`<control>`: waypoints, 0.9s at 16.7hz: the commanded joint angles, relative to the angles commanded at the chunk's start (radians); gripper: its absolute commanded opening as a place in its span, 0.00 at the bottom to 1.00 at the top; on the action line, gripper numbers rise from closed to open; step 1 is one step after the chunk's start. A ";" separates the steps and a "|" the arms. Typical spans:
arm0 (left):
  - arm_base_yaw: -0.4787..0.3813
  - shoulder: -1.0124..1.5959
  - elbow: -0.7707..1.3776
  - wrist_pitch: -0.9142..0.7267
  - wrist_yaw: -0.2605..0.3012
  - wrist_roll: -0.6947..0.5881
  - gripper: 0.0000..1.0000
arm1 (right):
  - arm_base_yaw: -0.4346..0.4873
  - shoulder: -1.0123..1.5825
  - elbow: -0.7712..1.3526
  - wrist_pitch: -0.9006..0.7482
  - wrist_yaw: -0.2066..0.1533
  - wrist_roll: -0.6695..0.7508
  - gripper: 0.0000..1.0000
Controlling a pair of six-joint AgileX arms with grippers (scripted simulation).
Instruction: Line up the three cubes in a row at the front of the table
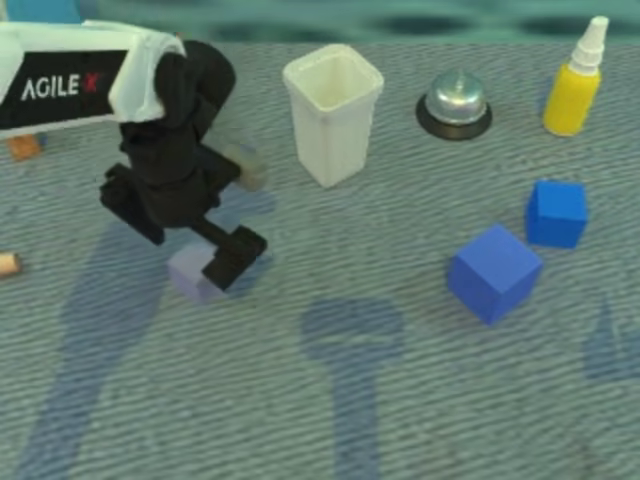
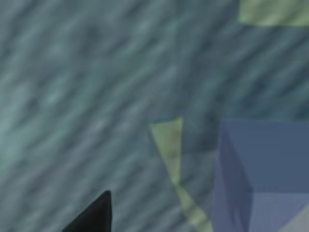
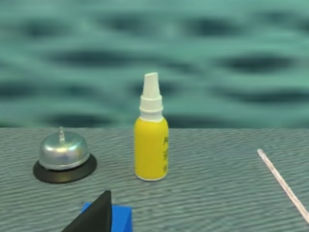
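The pale lavender-grey cube point(image 1: 192, 277) lies at the table's left, partly under my left gripper point(image 1: 184, 236). That gripper hangs open just above it, one dark finger point(image 1: 236, 256) over the cube's right edge. In the left wrist view the cube point(image 2: 263, 179) fills one corner, next to a single fingertip point(image 2: 96, 217). The larger medium-blue cube point(image 1: 494, 272) and the small bright blue cube point(image 1: 556, 213) lie close together at the right. My right arm is outside the top view. Its wrist view shows one fingertip point(image 3: 99, 215) set off-centre, open, in front of the bright blue cube point(image 3: 121, 217).
A white square cup point(image 1: 333, 115) stands at the back middle, with a silver bell point(image 1: 455, 103) and a yellow dropper bottle point(image 1: 575, 85) to its right. A small grey object point(image 1: 251, 166) sits beside the left arm. Small tan bits point(image 1: 22, 147) lie at the left edge.
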 joint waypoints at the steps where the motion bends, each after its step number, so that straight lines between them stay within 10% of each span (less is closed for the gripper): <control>1: 0.000 0.016 -0.023 0.040 0.000 0.000 1.00 | 0.000 0.000 0.000 0.000 0.000 0.000 1.00; 7: -0.001 0.046 -0.062 0.101 0.000 0.001 1.00 | 0.000 0.000 0.000 0.000 0.000 0.000 1.00; 15: -0.001 0.046 -0.062 0.101 0.000 0.001 0.40 | 0.000 0.000 0.000 0.000 0.000 0.000 1.00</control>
